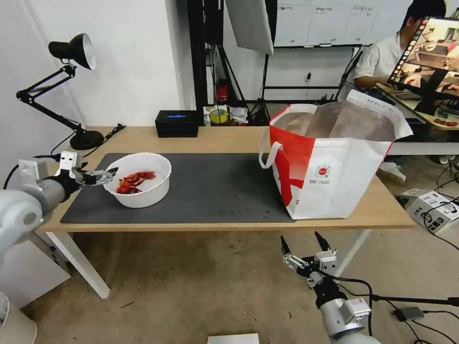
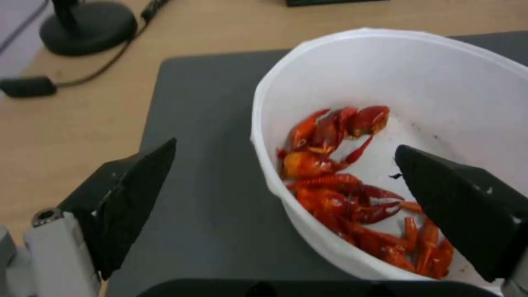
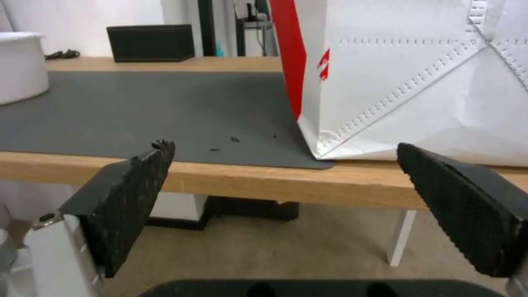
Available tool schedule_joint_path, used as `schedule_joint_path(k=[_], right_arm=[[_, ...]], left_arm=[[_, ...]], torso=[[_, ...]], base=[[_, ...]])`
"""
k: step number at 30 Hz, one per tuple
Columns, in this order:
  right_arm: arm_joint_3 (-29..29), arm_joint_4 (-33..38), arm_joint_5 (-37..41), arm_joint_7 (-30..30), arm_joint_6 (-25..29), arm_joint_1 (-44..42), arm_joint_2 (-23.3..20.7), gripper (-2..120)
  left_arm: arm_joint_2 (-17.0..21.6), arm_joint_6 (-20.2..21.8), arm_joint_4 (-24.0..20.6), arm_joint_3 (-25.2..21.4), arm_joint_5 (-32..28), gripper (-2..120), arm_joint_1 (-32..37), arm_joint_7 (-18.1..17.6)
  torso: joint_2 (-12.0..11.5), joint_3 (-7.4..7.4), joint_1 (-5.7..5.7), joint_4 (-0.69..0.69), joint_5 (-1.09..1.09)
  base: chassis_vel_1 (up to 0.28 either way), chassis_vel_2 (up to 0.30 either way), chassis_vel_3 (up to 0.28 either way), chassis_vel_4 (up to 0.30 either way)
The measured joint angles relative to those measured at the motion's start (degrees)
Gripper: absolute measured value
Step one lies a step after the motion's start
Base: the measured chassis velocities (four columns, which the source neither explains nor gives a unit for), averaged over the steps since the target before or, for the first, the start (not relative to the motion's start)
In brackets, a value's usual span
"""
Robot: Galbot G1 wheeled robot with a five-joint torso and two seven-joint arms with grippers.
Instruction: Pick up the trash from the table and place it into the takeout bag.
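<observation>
The trash in view is a white round bowl [image 1: 142, 180] with red shells [image 2: 341, 185], standing on the left part of the dark grey mat [image 1: 215, 191] on the table [image 1: 220, 137]. My left gripper [image 1: 109, 175] is open at the bowl's left rim [image 2: 264, 123]: one finger is outside the wall, the other over the inside. The red-and-white takeout bag [image 1: 334, 167] stands open on the table's right end. My right gripper [image 1: 306, 244] hangs open just off the table's front edge, in front of the bag [image 3: 418, 82], holding nothing.
A black box [image 1: 177, 123] sits at the table's back edge, a black desk lamp [image 1: 71, 95] at the back left corner. A person sits at a desk behind the bag. Cables and a white box [image 1: 432, 208] lie on the floor at right.
</observation>
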Motion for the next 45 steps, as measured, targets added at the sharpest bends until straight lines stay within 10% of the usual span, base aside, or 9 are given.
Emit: schedule_joint_path(k=[17, 45], right_arm=[[0.0, 0.0, 0.0, 0.0, 0.0, 0.0, 0.0, 100], [0.0, 0.0, 0.0, 0.0, 0.0, 0.0, 0.0, 100]], left_arm=[[-3.4, 9.6, 6.7, 7.0, -21.1, 100, -10.4, -12.9], [-6.0, 9.3, 11.3, 18.1, -22.7, 100, -19.8, -18.8]], torso=[[0.0, 0.00, 0.00, -0.01, 0.01], [0.0, 0.00, 0.00, -0.01, 0.02]], base=[[0.000, 0.000, 0.000, 0.000], [0.000, 0.000, 0.000, 0.000]])
